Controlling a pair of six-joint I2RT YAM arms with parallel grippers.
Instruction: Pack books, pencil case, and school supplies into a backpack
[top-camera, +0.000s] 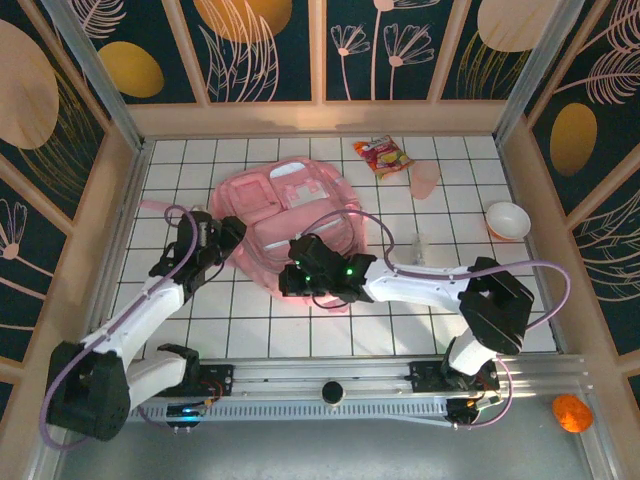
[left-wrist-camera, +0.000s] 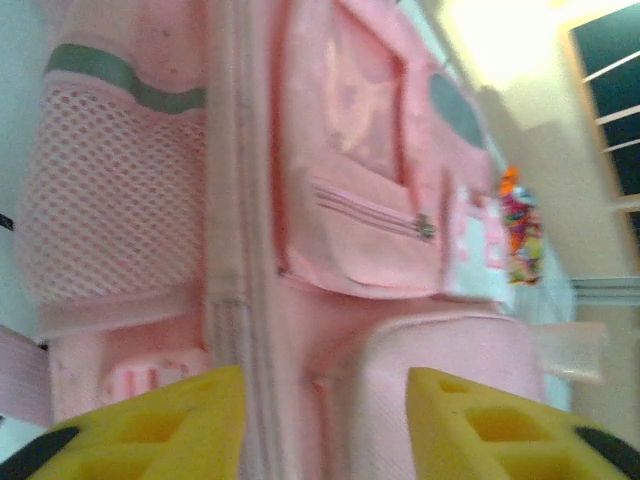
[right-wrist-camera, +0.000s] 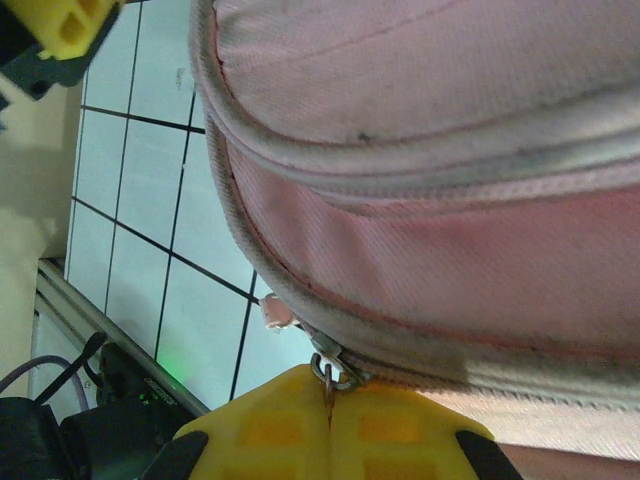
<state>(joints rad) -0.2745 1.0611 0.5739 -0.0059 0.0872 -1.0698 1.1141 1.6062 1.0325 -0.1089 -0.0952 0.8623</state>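
Altogether, one backpack (top-camera: 290, 205), one snack packet (top-camera: 383, 156), one cup, one bowl and one orange object are visible.

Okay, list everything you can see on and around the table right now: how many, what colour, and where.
backpack: one, pink, lying in the middle of the table
zipper pull: one, metal, on the backpack's near edge
snack packet: one, red-orange, far side, right of the backpack
cup: one, pale pink, beside the packet on its near right
bowl: one, white with a pinkish rim, right side of the table
orange object: one, off the table past its near right corner; too small to identify
table: one, white tiles with dark grid lines
left gripper: one, yellow fingers, open, at the backpack's left side
right gripper: one, yellow fingers, shut on the zipper pull
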